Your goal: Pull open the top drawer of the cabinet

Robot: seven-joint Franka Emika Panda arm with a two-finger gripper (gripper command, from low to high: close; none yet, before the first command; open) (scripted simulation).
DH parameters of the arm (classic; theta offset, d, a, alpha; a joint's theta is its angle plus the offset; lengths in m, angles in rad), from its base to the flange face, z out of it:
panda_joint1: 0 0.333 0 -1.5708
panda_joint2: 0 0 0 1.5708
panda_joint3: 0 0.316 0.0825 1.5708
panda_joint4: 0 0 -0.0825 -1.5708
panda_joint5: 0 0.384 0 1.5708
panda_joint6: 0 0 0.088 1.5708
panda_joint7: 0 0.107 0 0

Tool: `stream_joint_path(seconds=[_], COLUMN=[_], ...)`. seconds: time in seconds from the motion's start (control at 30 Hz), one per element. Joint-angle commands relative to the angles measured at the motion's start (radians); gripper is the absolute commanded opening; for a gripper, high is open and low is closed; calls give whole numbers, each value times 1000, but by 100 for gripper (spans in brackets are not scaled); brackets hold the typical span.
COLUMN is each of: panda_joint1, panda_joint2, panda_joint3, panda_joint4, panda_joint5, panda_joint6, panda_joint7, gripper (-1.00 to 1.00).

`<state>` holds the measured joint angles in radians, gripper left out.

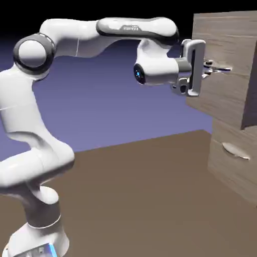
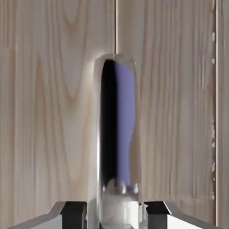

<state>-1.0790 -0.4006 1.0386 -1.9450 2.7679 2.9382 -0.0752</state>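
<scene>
Clearly, we have our gripper (image 1: 215, 68) clenched on the silver handle (image 1: 221, 69) of the top drawer (image 1: 221, 90), which juts out from the cabinet (image 1: 236, 165). Through the hand view, the handle (image 2: 117, 134) sits between our fingertips (image 2: 74, 212), against wood grain.

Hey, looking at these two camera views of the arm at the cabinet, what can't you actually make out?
- Top drawer: exterior view; its inside and how far it reaches back are cut off by the right edge.
- Cabinet: exterior view; base and right side are cut off.
- Handle: hand view; the gripper covers its near end, so contact is unclear.
- Lower handle: exterior view; too small for detail.
</scene>
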Motion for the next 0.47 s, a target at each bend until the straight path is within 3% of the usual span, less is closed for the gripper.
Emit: stream_joint_path(seconds=[0.0, 0.3, 0.33, 0.43], panda_joint1=[36, 355, 355, 428], panda_joint2=[-19, -233, -233, -291], panda_joint3=[-35, -325, -325, -381], panda_joint4=[-25, -283, -283, -343], panda_joint5=[-12, -129, -129, -160], panda_joint6=[-4, -18, -18, -6], panda_joint7=[19, 183, 183, 213], gripper=[-100, -100, 100, 100])
